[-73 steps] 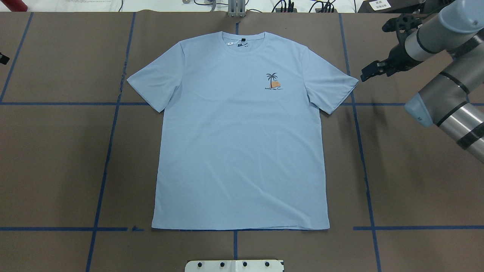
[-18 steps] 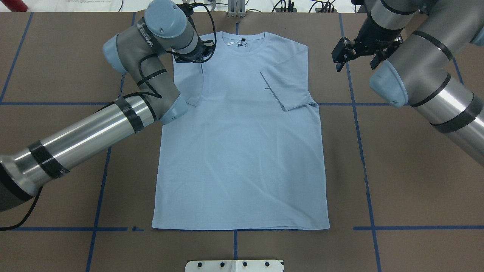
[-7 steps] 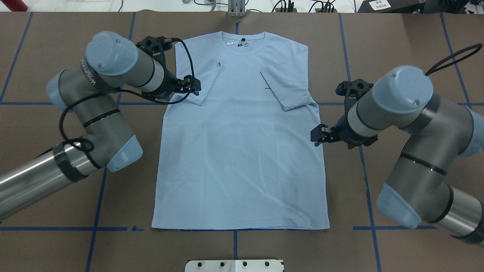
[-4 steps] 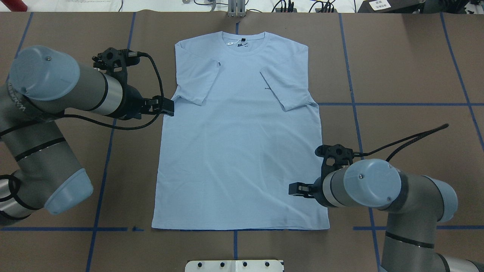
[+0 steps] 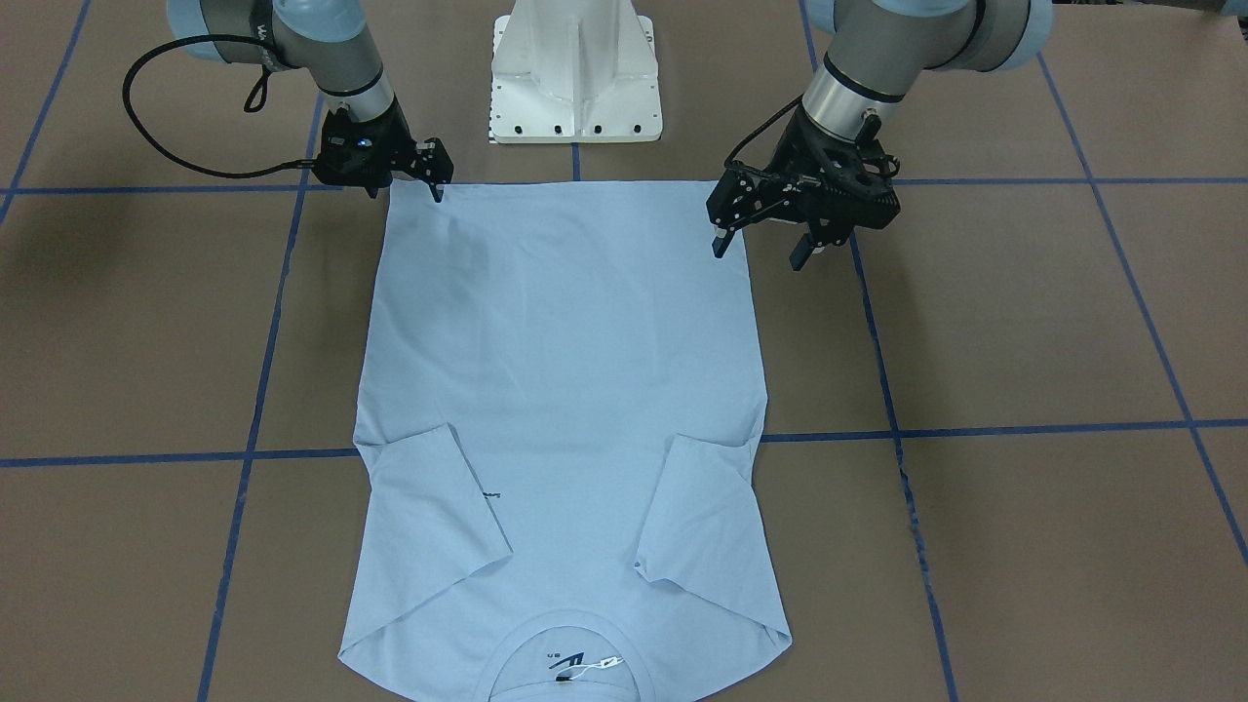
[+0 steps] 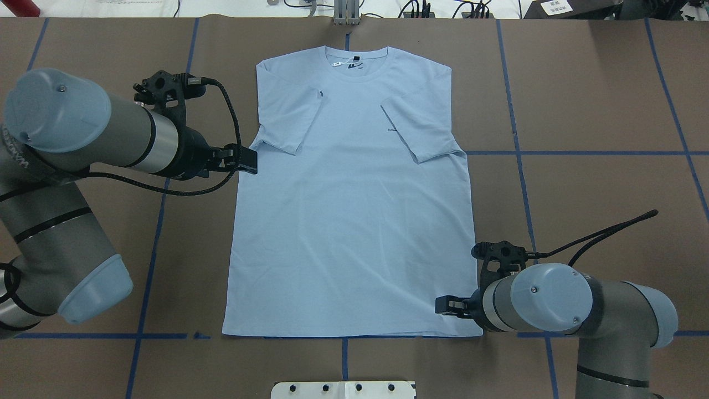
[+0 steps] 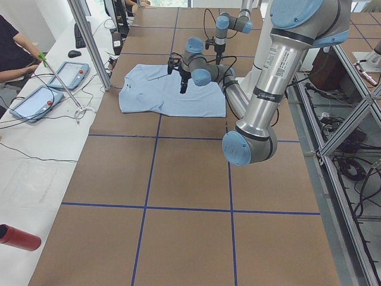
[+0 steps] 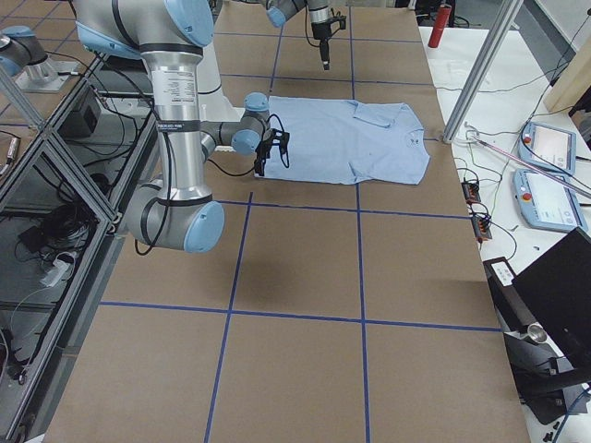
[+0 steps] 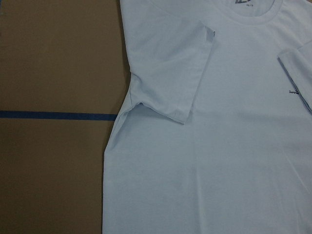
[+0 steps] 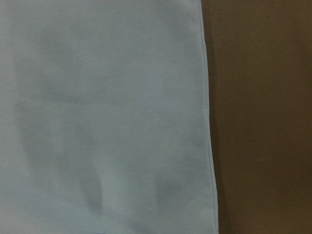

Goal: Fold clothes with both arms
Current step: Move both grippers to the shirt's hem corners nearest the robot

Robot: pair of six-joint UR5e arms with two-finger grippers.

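Seen from overhead, your T-shirt [image 6: 354, 221] lies flat on the table [image 6: 609, 111], long axis 12-to-6, collar at 12. The left pincer [image 6: 250, 160], fingers apart, is at its 10 o'clock edge; the right pincer [image 6: 441, 305], also apart, is at 5.

legible text: none | T-shirt [image 5: 561, 322] collar logo [image 5: 568, 663], well apart from left gripper [image 5: 759, 251] fingers [image 5: 719, 242]: dark mark, unreadable | chest script [image 5: 490, 495] at folded sleeve edge, well apart from those fingers: too small | left arm [image 6: 83, 138] lettering [image 6: 11, 151], far behind the fingers: cut off, illegible
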